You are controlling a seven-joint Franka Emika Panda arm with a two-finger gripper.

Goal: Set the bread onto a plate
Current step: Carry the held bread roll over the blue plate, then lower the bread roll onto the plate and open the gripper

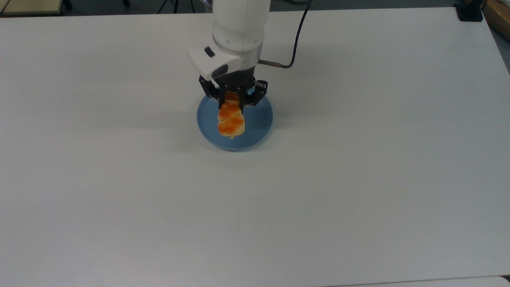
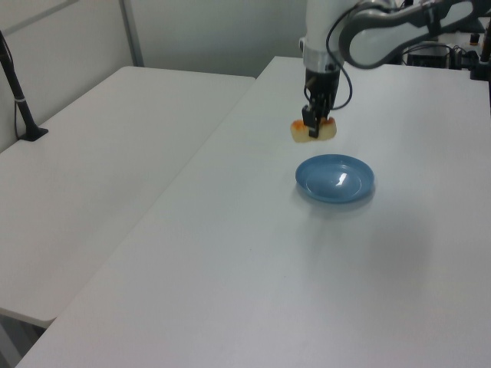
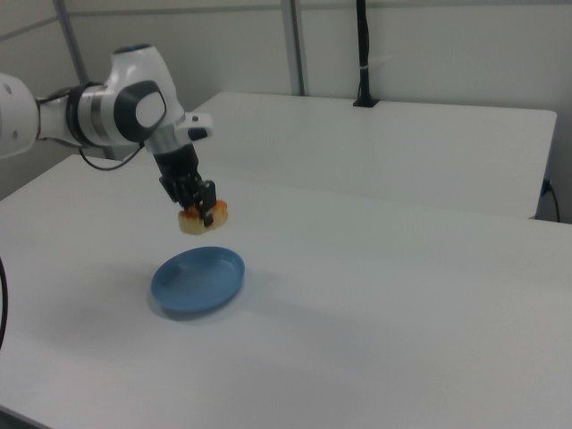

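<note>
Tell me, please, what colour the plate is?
Plain light blue; the plate shows best in the right view.

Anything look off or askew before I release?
Nothing stands out. The gripper holds the bread around its middle, roughly level, in the air above the plate, as the left view and right view show. The plate sits flat, whole and empty on the table; no crumbs or spills.

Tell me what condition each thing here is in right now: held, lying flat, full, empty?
bread: held in the air above the plate, gripped around its middle.
plate: flat on the table, nothing in it.
gripper: shut on the bread, pointing down.
table: white, carrying the plate.
</note>
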